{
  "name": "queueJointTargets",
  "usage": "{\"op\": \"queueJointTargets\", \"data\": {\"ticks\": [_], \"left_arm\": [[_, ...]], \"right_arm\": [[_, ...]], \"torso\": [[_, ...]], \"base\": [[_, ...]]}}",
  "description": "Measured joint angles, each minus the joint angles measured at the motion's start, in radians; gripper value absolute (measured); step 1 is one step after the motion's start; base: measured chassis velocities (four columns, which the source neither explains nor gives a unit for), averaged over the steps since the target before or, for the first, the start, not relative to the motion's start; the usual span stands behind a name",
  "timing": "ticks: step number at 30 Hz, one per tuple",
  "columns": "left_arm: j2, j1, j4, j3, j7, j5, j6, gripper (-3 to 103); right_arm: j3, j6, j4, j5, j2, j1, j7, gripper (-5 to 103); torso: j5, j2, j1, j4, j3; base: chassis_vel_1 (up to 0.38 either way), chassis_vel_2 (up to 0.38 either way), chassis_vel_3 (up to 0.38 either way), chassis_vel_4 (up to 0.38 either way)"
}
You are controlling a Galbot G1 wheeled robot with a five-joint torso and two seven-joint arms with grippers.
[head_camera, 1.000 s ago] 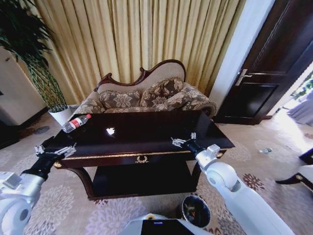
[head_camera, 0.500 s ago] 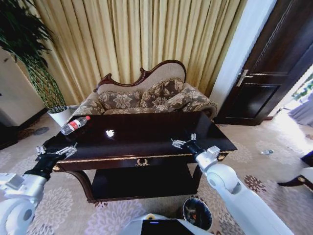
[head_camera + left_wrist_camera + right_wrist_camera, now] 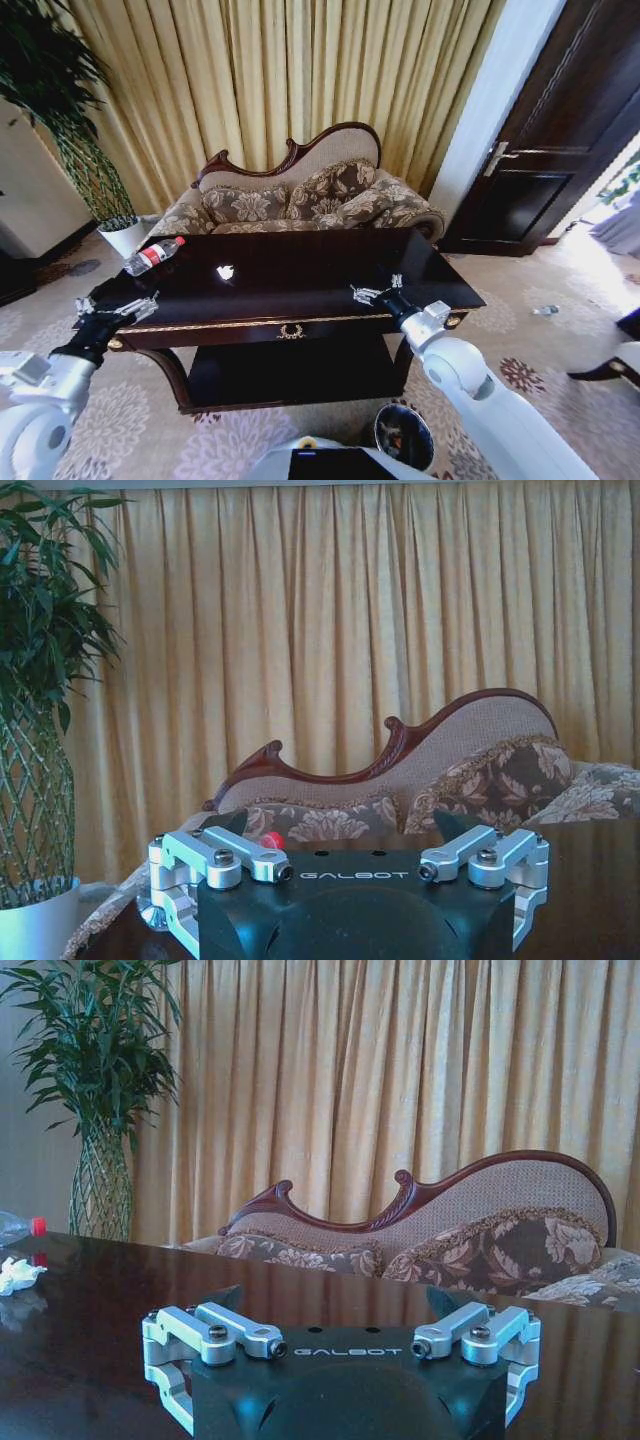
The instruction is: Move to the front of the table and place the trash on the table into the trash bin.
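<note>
Parked at the front of the table (image 3: 300,300), with the trash bin (image 3: 402,437) down on the floor by the right arm; left gripper (image 3: 115,309) up at the table's left front corner, jaws wide apart and holding nothing; right gripper (image 3: 377,291) over the table's right front part, jaws apart too, also holding nothing.

Still lying on the table top: the bottle (image 3: 152,254) on its side at the far left corner, red cap pointing to the right; the white scrap (image 3: 226,271) a little to its right, well apart from both grippers; no orange piece clear enough to tell.

About the bottle: looks empty, so probably very light; smooth and round, so likely to roll or slip; best grabbed across the middle, not by the cap; thin plastic, so may squash a bit.

About the scrap: soft, crumpled, light as paper; best pinched from the top; easy to push away on the shiny wood.
</note>
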Motion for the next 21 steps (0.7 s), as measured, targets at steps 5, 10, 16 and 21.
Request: {"op": "queueJointTargets", "data": {"ticks": [5, 10, 16, 21], "left_arm": [[-0.003, 0.000, 0.001, 0.003, 0.000, 0.001, -0.001, 100], [-0.004, 0.000, 0.003, 0.007, 0.000, 0.002, -0.008, 100], [-0.005, 0.000, 0.001, 0.013, -0.004, -0.001, -0.010, 100], [-0.009, 0.002, -0.002, 0.020, -0.006, -0.003, -0.010, 100]], "right_arm": [[-0.002, 0.010, -0.006, 0.000, 0.001, 0.002, -0.003, 100], [-0.010, 0.022, -0.009, 0.003, 0.002, 0.005, -0.003, 100], [-0.012, 0.029, -0.012, 0.001, 0.005, 0.003, -0.003, 100], [-0.010, 0.029, -0.013, -0.005, 0.007, -0.002, -0.006, 100]], "torso": [[-0.0001, 0.000, 0.000, 0.0000, 0.000], [-0.0003, 0.000, 0.000, 0.0001, 0.000], [0.0002, 0.000, 0.000, 0.0000, 0.000], [-0.0002, 0.000, 0.000, 0.0000, 0.000]], "base": [[0.032, 0.047, -0.023, -0.037], [0.007, 0.012, -0.006, -0.007], [0.000, 0.000, 0.000, 0.000], [0.000, 0.000, 0.000, 0.000]]}}
